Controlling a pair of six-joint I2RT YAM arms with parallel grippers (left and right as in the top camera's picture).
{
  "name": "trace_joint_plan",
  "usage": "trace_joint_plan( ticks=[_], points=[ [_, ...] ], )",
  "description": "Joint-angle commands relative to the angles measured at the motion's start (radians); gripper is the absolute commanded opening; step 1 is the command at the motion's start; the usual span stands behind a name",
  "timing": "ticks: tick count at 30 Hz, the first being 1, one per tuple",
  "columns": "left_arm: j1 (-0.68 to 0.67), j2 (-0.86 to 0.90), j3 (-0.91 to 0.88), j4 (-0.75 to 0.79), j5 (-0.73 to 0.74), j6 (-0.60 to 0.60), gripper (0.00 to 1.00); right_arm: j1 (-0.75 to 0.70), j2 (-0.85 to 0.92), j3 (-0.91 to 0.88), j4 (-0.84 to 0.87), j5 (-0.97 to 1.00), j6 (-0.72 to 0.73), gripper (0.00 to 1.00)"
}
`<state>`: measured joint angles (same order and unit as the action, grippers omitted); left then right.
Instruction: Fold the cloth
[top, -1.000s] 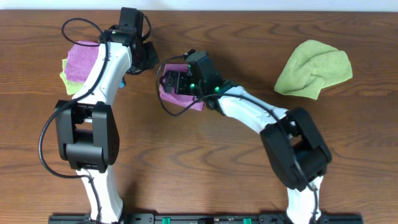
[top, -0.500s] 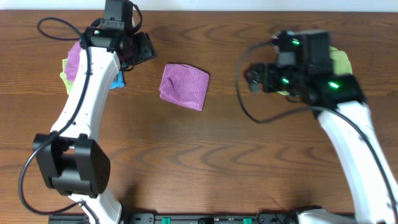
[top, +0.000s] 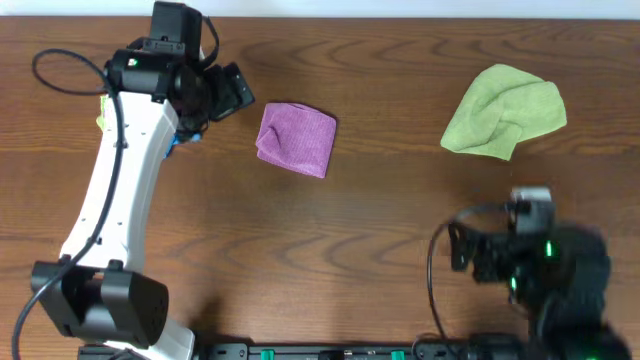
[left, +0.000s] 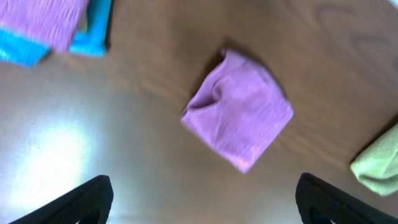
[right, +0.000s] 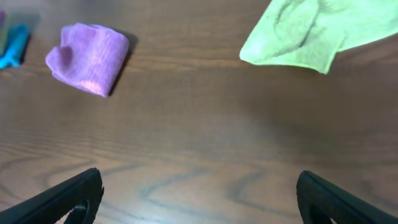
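Observation:
The cloth (top: 296, 138) lies folded into a small purple packet on the table, left of centre; it also shows in the left wrist view (left: 239, 118) and the right wrist view (right: 87, 56). My left gripper (top: 224, 98) hovers just left of it, open and empty, and in its own view (left: 205, 202) both fingertips (left: 93, 194) stand wide apart short of the cloth. My right gripper (top: 468, 255) is pulled back near the front right edge, far from the cloth. It too is open (right: 205, 199), with only bare wood between its fingers.
A crumpled lime-green cloth (top: 503, 110) lies at the back right (right: 311, 31). A stack with a pinker purple cloth (left: 43, 22) on a blue one (left: 93, 31) sits at the far left, mostly hidden under my left arm in the overhead view.
My right arm has drawn back from the cloth to the front right corner. My left gripper has opened and shifted slightly toward the back. The cloth has stayed in place.

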<state>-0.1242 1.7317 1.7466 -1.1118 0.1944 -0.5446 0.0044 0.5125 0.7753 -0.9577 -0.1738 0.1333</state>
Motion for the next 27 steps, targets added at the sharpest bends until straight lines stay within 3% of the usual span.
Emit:
trace_joint_plan(
  ticks=[1,6,14,20,27],
  points=[
    [0.004,-0.019,0.011,-0.055,0.026,-0.026,0.95,-0.013,-0.139,-0.061,-0.035,0.039,0.079,0.99],
    [0.003,-0.074,-0.051,-0.097,0.045,-0.063,0.95,-0.013,-0.272,-0.091,-0.031,0.098,0.168,0.99],
    [-0.002,-0.294,-0.315,-0.004,0.069,-0.175,0.95,-0.013,-0.278,-0.091,-0.001,0.206,0.169,0.99],
    [-0.002,-0.403,-0.595,0.251,0.174,-0.3,0.95,-0.013,-0.278,-0.091,0.0,0.211,0.169,0.99],
    [-0.028,-0.356,-0.789,0.616,0.223,-0.455,0.95,-0.013,-0.278,-0.091,-0.014,0.211,0.169,0.99]
  ],
)
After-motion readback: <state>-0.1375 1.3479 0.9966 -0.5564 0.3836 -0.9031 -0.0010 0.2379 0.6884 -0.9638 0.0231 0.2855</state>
